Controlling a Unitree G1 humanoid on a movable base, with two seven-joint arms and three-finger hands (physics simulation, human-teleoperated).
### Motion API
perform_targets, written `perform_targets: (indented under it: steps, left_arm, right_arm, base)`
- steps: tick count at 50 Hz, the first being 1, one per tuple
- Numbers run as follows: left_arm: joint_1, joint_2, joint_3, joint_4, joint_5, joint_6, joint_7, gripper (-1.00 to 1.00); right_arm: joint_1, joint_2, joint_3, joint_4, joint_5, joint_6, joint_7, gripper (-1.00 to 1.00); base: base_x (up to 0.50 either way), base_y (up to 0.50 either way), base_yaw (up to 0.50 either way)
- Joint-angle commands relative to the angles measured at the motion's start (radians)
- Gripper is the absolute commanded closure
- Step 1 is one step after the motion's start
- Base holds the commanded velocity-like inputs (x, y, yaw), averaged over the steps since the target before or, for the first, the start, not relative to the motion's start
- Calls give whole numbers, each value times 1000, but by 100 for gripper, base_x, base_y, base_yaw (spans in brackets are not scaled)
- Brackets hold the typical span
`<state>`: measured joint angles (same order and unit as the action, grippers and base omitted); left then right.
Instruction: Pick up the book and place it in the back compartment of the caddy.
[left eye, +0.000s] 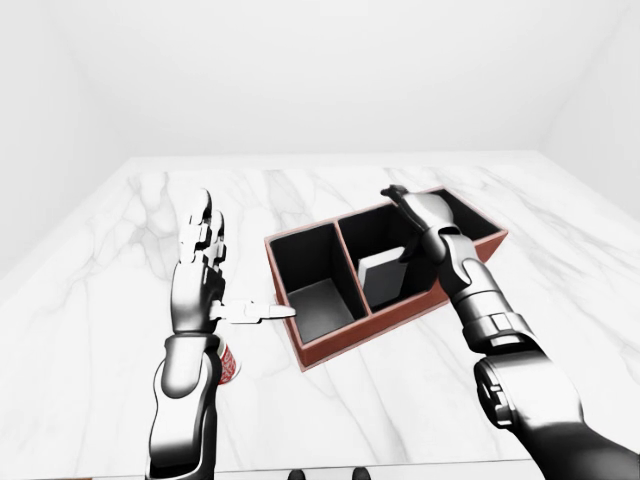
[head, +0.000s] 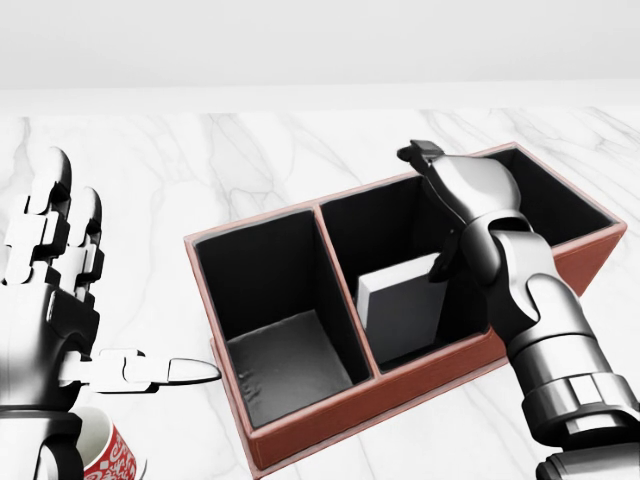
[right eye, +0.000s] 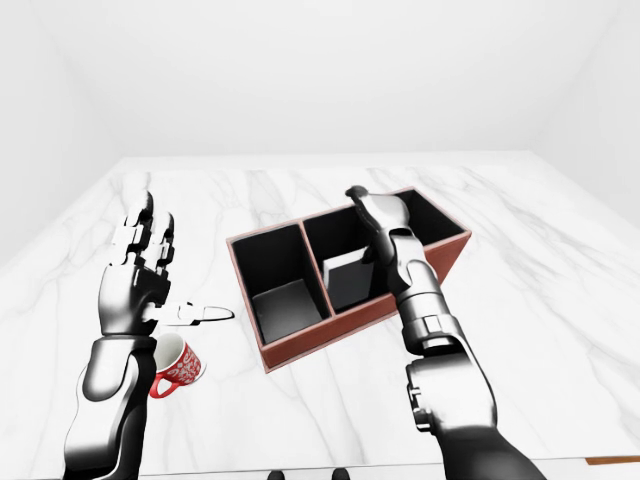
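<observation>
A grey book (head: 403, 303) stands tilted inside the middle compartment of a red-brown caddy (head: 360, 410) on a marble table (head: 200, 170), just below and left of the robot's right hand (head: 462, 185) in the head view. That hand hovers over the caddy with fingers spread, gripping nothing. The left hand (head: 55, 290), also open and empty, stands well left of the caddy, above a red patterned mug (right eye: 176, 366).

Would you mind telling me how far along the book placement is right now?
Done: the book stands inside a middle compartment of the caddy, free of the open right hand above it. Left: withdrawing that hand; whether that is the back compartment I cannot tell.
</observation>
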<state>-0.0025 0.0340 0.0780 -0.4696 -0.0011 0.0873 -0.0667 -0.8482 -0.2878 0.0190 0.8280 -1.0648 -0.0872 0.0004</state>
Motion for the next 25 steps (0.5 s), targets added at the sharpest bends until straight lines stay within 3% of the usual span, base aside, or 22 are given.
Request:
perform_targets:
  steps: [1,10,21,22,25]
  left_arm:
    - [-1,0,1,2,0,0,0,-100]
    - [-5,1,1,6,0,0,1,-100]
    - [-3,0,-1,3,2,0,2,-100]
    - [-2,0,-2,2,2,0,2,-100]
    - [-2,0,-2,7,2,0,2,-100]
  right_arm:
    - [51,-4,2,52,-32,0,-56,-100]
    - [103,0,-17,-92,-10,0,11,-100]
    - [247,33,-74,-593,89,0,249,-100]
    - [254,35,-77,-625,94,4,262,-100]
    - [282,44,-91,-760,120,59,326,-100]
  base:
    - [0,0,0]
    - [0,0,0]
    - [0,0,0]
    - [0,0,0]
    - [0,0,0]
